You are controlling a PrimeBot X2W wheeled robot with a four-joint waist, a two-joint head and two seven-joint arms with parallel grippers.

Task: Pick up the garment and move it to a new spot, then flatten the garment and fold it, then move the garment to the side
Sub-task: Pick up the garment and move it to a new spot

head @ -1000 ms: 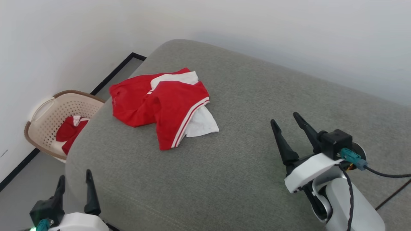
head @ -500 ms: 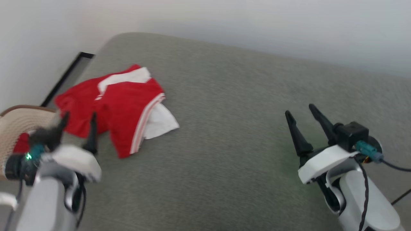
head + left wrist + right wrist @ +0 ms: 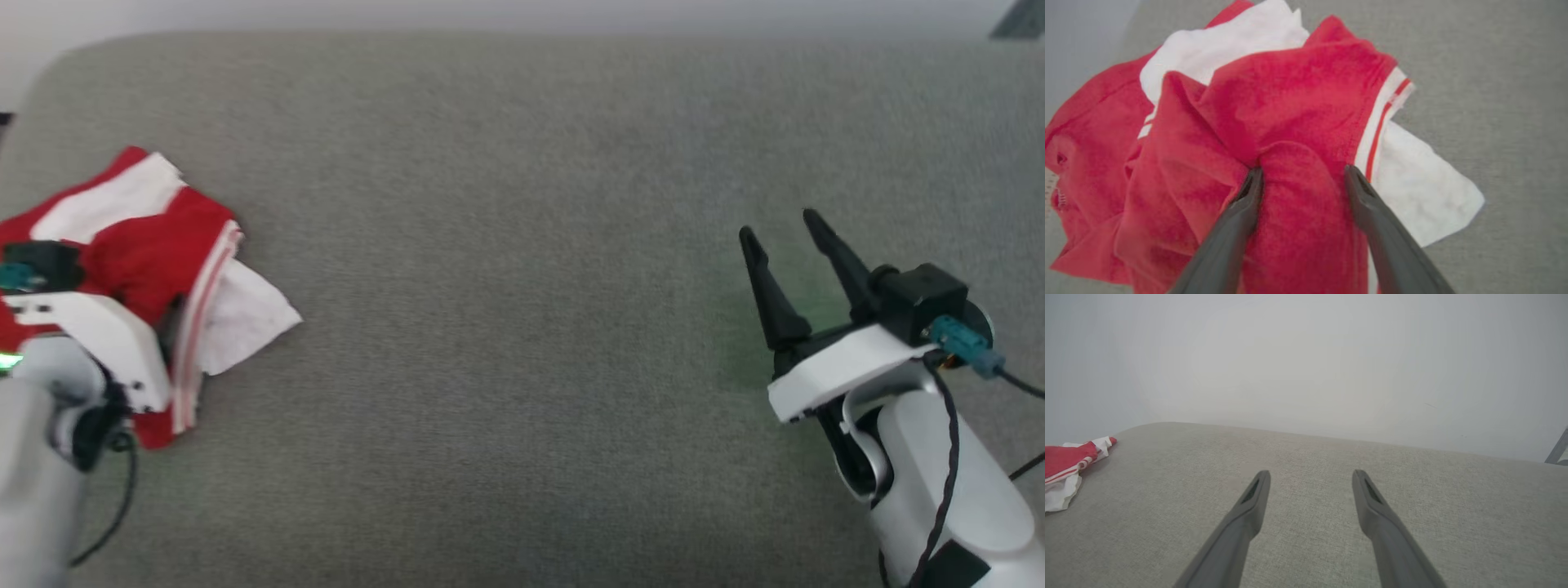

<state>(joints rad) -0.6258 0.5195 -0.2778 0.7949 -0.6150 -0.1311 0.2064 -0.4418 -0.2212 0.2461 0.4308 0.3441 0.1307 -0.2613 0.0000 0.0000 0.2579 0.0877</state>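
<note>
Left end effector [image 3: 1303,170] straddles garment [image 3: 1298,81] on cushion [image 3: 522,327].

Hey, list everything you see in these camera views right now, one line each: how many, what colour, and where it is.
garment: one, red with white panels and stripe trim, crumpled at the left end of the cushion.
cushion: one, grey fabric, the garment lies on it.
wall: one, pale, behind the cushion.
bar: one, grey, slanted at the right wrist view's right edge; unclear what it belongs to.
cable: one, black, along the right forearm.
left gripper: one, dark fingers, open, pressed into the garment with a red fold between them.
right gripper: one, dark fingers, open, over bare cushion, apart from the garment.
</note>
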